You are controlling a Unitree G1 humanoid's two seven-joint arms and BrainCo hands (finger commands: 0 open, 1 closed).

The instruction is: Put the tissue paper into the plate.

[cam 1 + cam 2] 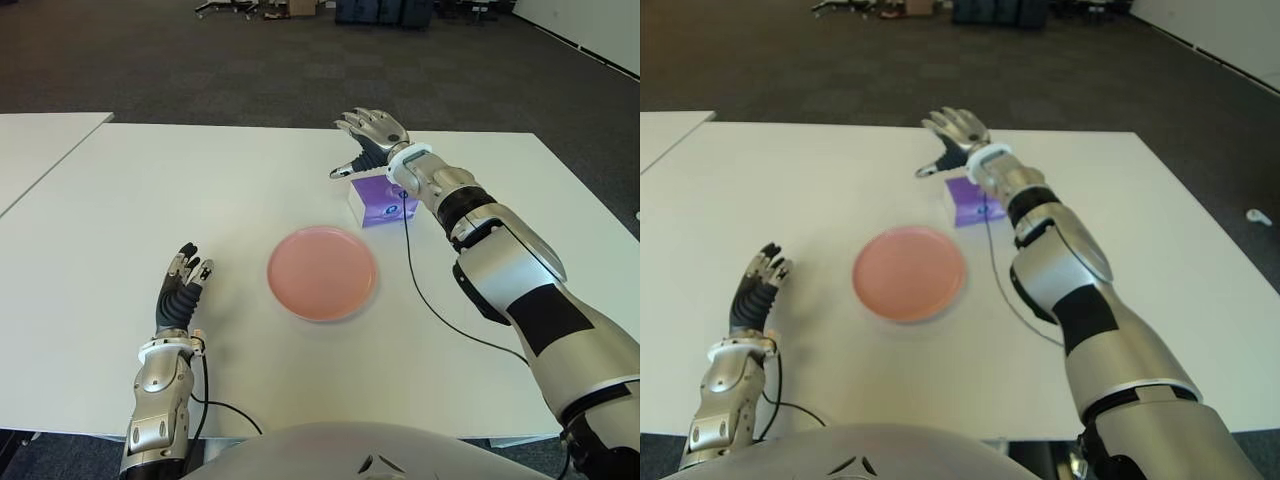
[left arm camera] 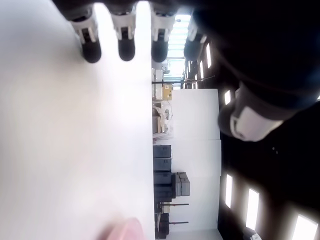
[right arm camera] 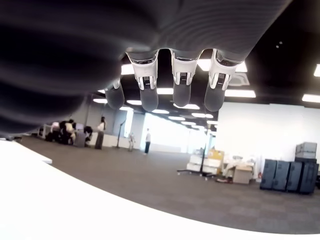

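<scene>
From my station, the tissue paper (image 1: 382, 203) reads as a purple pack standing on the white table (image 1: 200, 200) right of centre in the left eye view, directly above and to the right of the pink plate (image 1: 322, 272). The right arm crosses in front of the pack, so I see only its front face and left end; its far side is hidden. The pack is near the plate but apart from it, and the plate holds nothing.

My right hand (image 1: 372, 138) shows above the pack, toward the upper centre of the frame, fingers spread and holding nothing. I cannot tell whether the wrist touches the pack. In the right wrist view the fingertips (image 3: 182, 87) hang free against the room, with only a strip of table in view and no pack.

My left hand (image 1: 182, 288) shows at lower left, left of the plate, fingers extended and empty. Its wrist view shows only an edge of the plate.

A second white table (image 1: 40, 150) is cut off at the left edge. Beyond lies dark carpet (image 1: 200, 70), with dark cases along the top edge, partly cut off.
</scene>
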